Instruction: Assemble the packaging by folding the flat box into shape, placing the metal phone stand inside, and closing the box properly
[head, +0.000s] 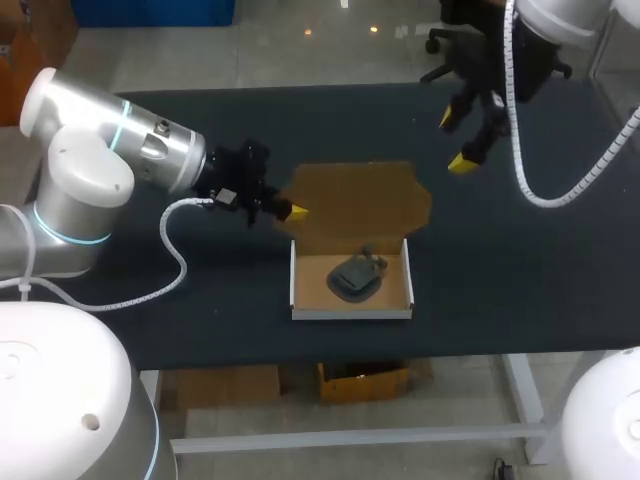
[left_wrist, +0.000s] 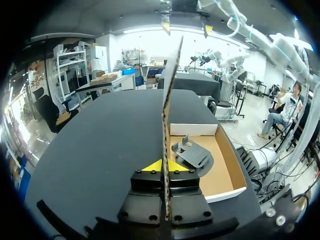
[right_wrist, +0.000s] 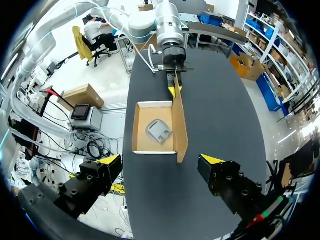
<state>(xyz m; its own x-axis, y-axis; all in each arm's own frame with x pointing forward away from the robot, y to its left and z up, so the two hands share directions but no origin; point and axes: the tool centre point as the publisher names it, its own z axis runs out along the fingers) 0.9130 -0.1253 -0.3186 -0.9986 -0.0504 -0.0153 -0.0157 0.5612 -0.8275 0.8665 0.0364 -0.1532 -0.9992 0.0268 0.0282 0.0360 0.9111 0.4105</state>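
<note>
A cardboard box (head: 350, 300) with white outer walls lies in the middle of the black table. The dark metal phone stand (head: 357, 278) rests inside it. The brown lid (head: 355, 200) rises from the box's far wall, seen edge-on in the left wrist view as lid (left_wrist: 167, 100). My left gripper (head: 296, 212) is shut on the lid's left edge, its yellow tips (left_wrist: 155, 166) pressing both faces. My right gripper (head: 455, 140) hangs open above the table's back right, away from the box. In the right wrist view, box (right_wrist: 145, 107), stand (right_wrist: 159, 131) and lid (right_wrist: 180, 125) lie ahead of my right gripper (right_wrist: 161, 160).
The left arm's white cable (head: 170, 250) loops over the table's left part. The table's front edge (head: 400, 345) runs close below the box. Bare black tabletop (head: 520, 260) stretches to the right of the box.
</note>
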